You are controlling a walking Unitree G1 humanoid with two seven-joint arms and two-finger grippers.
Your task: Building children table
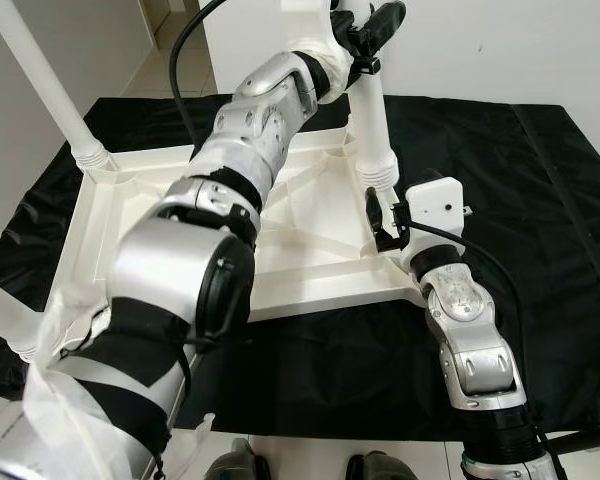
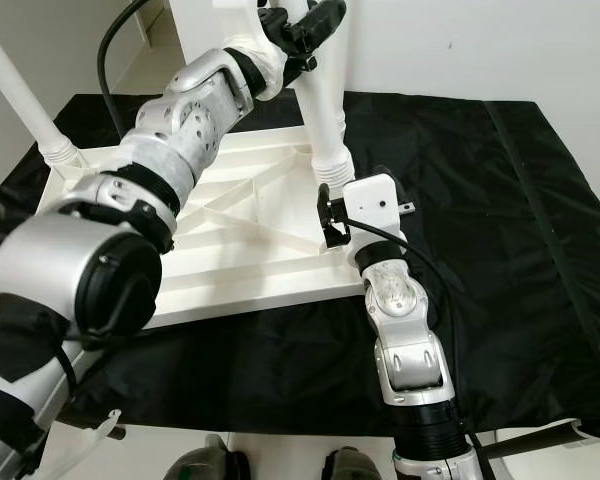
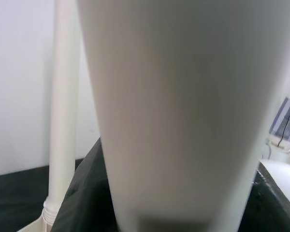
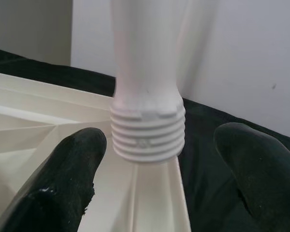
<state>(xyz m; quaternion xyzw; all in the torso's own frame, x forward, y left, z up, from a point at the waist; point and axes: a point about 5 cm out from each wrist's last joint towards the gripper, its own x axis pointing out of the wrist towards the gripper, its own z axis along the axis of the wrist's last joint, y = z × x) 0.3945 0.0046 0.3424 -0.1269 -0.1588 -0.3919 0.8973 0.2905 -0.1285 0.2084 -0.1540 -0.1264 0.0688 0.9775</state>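
Table leg (image 1: pixel 372 120) is being gripped high on its shaft by the left claw (image 1: pixel 365 45), likely for turning it into its corner socket. The right claw (image 4: pixel 159 164) is being held spread around the leg's threaded collar (image 4: pixel 147 133), clear of the upturned tabletop (image 1: pixel 310 250) lying on the black cloth (image 1: pixel 540 200).

A white tabletop (image 2: pixel 230 240) lies upside down on a black sheet (image 2: pixel 500 220). The left gripper (image 2: pixel 305 30) clasps an upright leg (image 2: pixel 325 120); the right gripper (image 2: pixel 330 215) sits at its base.

A black cloth (image 1: pixel 540 200) covers a table — the upturned white table (image 1: pixel 310 260) lies on it.
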